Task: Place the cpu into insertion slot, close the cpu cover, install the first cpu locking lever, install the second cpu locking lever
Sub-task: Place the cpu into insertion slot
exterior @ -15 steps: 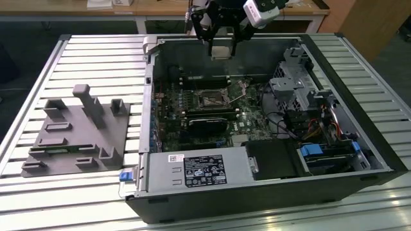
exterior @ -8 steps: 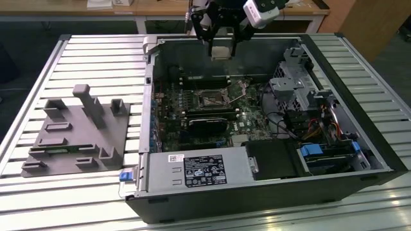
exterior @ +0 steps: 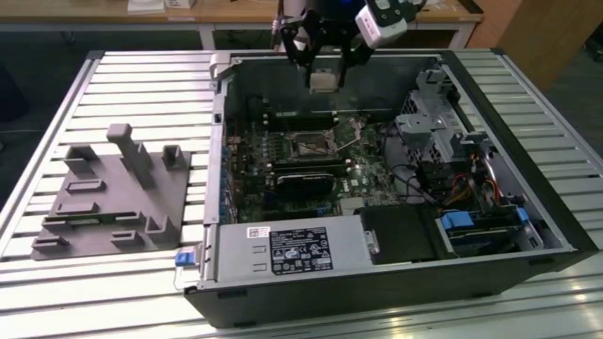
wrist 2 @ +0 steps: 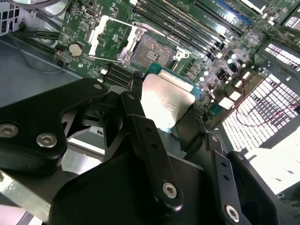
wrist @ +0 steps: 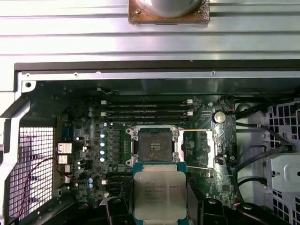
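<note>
Jaws of the gripper (exterior: 323, 76) pinch the cpu (wrist: 159, 194) (insertion slot (wrist: 153, 143) uncovered).

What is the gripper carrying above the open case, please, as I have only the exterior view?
Observer: The gripper is shut on the cpu, whose pale metal top shows in the first wrist view.
Operator: Is the insertion slot free?
Observer: Yes, the insertion slot is bare, with no chip in it.
Operator: And the cpu cover?
Observer: The cpu cover is swung open beside the slot, with green board showing through its window.
</note>
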`<control>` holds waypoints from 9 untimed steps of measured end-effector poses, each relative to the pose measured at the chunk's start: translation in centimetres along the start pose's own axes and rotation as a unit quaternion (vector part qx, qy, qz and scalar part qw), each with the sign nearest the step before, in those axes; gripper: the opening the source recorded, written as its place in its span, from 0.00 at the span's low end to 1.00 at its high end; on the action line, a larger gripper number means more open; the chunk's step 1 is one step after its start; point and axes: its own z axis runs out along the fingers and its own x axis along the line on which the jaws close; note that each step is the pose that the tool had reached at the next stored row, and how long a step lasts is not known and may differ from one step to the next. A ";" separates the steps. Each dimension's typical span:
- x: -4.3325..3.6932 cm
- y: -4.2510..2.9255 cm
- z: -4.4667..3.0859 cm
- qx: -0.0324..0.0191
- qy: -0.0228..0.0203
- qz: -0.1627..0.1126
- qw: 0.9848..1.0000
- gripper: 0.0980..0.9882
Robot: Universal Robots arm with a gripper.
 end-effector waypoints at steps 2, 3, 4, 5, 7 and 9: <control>0.00 -0.02 0.23 0.000 0.000 0.000 1.000 0.50; -0.01 -0.03 0.35 0.000 0.000 0.000 1.000 0.50; -0.01 -0.04 0.48 0.000 0.000 0.000 1.000 0.50; -0.01 -0.06 0.61 0.000 0.000 0.000 1.000 0.50; -0.02 -0.08 0.88 0.000 0.000 0.000 1.000 0.50; -0.02 -0.10 1.14 0.000 0.000 0.000 1.000 0.50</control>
